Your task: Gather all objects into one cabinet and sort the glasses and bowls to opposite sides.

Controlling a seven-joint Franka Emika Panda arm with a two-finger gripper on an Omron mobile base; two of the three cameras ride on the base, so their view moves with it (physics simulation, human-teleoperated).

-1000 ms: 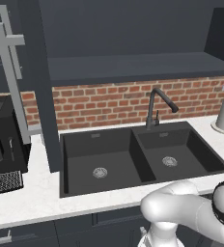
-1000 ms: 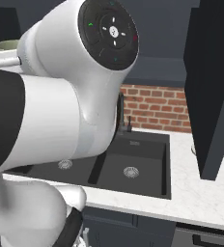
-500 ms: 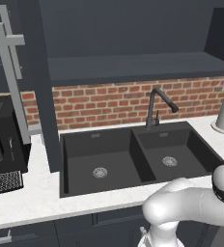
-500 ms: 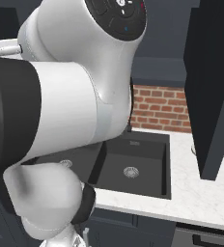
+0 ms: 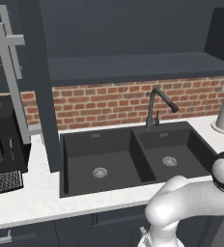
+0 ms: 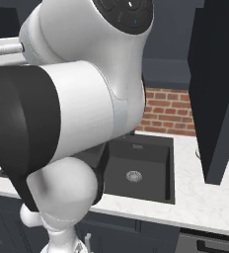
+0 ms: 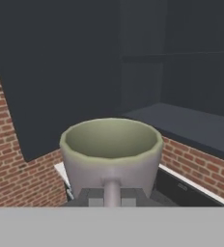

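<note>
Grey-beige mug (image 7: pixel 111 154), likely rigid, light and breakable, sits clamped by its handle at six o'clock in the closed gripper (image 7: pixel 112 195).

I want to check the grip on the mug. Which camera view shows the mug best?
The hand view: the pale mug sits upright and close, its rim and inside clear, its handle facing the camera with the pincer shut on it. The two base views look over the sink and give no look at the mug.
</note>
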